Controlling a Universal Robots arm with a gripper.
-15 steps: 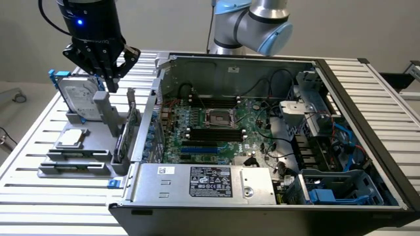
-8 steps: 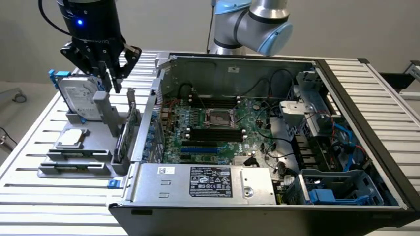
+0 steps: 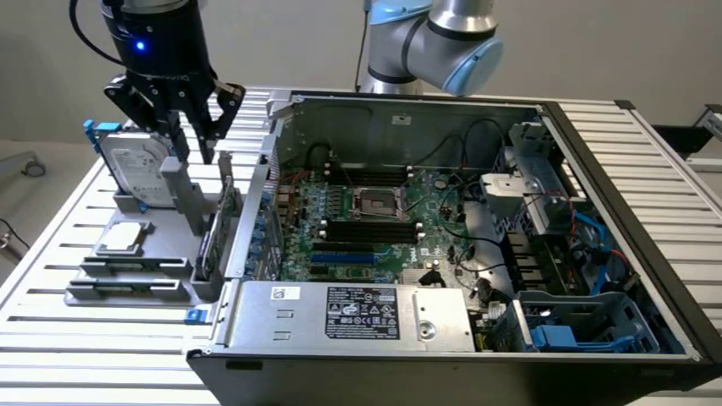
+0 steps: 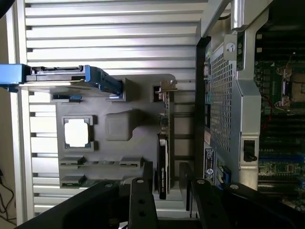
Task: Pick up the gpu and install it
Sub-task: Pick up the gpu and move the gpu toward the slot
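Observation:
The gpu [image 3: 210, 241] stands on its long edge in a slot of the grey parts holder [image 3: 124, 292], just outside the computer case's side wall. In the wrist view the gpu [image 4: 164, 143] is edge-on, with its black shroud on one face and its grey bracket at the far end. My gripper [image 3: 194, 150] hangs open above the holder, over the card and apart from it. Its two black fingers [image 4: 142, 202] stand either side of the card's line, and my gripper [image 4: 174, 202] holds nothing.
The open computer case [image 3: 631, 254] lies at the exterior view's right, its motherboard [image 3: 361, 220] exposed. A silver hard drive [image 3: 138, 173] in a blue-edged frame and a square CPU chip [image 3: 122, 238] also sit in the holder. The slatted table [image 3: 68, 338] carries everything.

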